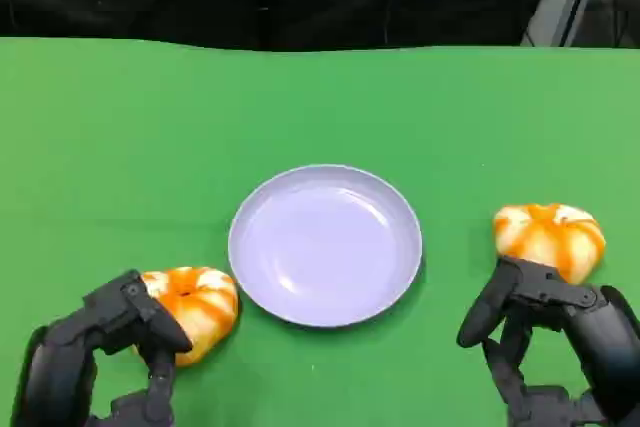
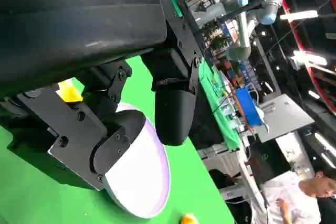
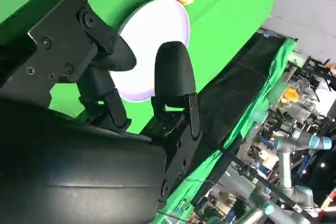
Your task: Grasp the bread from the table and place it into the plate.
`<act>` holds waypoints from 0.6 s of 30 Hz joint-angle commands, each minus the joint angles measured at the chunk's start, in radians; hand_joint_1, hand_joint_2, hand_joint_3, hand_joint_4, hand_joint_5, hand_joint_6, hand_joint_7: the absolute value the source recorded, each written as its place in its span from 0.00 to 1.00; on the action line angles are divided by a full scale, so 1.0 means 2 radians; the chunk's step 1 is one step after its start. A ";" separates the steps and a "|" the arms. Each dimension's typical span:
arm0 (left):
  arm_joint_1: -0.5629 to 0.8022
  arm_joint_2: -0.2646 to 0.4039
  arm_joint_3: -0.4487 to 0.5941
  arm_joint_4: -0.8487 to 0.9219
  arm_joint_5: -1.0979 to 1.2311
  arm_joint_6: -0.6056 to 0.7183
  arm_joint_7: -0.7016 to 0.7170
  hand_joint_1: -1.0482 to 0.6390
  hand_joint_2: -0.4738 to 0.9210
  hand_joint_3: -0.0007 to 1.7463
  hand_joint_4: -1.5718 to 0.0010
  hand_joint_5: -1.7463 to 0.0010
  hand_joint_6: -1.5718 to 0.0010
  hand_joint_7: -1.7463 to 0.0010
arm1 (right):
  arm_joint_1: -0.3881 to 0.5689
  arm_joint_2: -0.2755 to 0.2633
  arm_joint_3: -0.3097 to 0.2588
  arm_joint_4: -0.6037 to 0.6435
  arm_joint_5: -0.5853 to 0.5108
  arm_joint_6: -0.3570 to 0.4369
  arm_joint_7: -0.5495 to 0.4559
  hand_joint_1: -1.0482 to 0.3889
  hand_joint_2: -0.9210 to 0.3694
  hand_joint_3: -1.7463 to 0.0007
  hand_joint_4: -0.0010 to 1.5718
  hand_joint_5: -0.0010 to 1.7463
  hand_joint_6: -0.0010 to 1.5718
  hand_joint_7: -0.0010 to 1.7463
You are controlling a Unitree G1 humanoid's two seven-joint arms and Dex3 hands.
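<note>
Left robot hand (image 1: 110, 342) against bread (image 1: 195, 309), beside plate (image 1: 325, 245)

We see a smooth, glossy lavender plate (image 1: 325, 245) on matt green cloth covering the table (image 1: 120, 127), two shiny-glazed orange-and-white breads (image 1: 195, 309) (image 1: 550, 235), and matt black plastic hands (image 1: 110, 347) (image 1: 560, 337).

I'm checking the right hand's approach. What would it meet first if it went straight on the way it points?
Hard to say what, if anything: the right hand sits in front of the right-side bread, fingers pointing left. Height above the table is unclear.
</note>
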State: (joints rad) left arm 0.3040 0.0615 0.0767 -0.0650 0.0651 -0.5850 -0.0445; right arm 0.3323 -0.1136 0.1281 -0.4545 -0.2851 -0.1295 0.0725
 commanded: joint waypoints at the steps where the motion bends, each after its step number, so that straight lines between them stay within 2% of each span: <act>1: 0.002 0.006 0.002 -0.002 -0.004 -0.005 0.000 0.65 0.64 0.76 0.46 0.03 0.50 0.13 | 0.001 -0.004 -0.003 -0.005 0.006 0.001 0.001 0.78 0.46 0.23 0.52 0.94 0.49 0.77; 8: 0.001 0.006 0.004 -0.004 0.000 -0.001 0.003 0.64 0.62 0.79 0.46 0.04 0.49 0.13 | 0.000 -0.004 -0.002 -0.006 0.006 0.004 0.002 0.77 0.46 0.24 0.52 0.95 0.49 0.78; 12: 0.002 0.007 0.005 -0.004 0.007 -0.003 0.005 0.63 0.65 0.76 0.47 0.04 0.50 0.16 | 0.000 -0.005 -0.001 -0.007 0.001 0.004 0.001 0.77 0.45 0.24 0.52 0.96 0.49 0.78; 14: 0.000 0.007 0.008 0.000 0.018 -0.009 0.011 0.63 0.65 0.75 0.48 0.07 0.50 0.23 | 0.000 -0.005 -0.001 -0.008 0.000 0.004 0.000 0.77 0.46 0.24 0.52 0.96 0.49 0.78; 15: -0.001 0.007 0.009 0.001 0.026 -0.011 0.016 0.62 0.68 0.69 0.49 0.13 0.50 0.31 | 0.000 -0.005 -0.001 -0.007 0.000 0.003 0.000 0.77 0.46 0.24 0.52 0.96 0.49 0.78; 18: -0.001 0.010 0.010 -0.002 0.049 -0.005 0.023 0.61 0.74 0.57 0.54 0.23 0.50 0.47 | 0.000 -0.005 -0.001 -0.008 0.003 0.004 0.002 0.77 0.46 0.24 0.52 0.95 0.48 0.78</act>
State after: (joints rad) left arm 0.3019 0.0624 0.0841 -0.0627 0.1232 -0.5948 -0.0189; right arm 0.3321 -0.1136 0.1295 -0.4549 -0.2861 -0.1265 0.0730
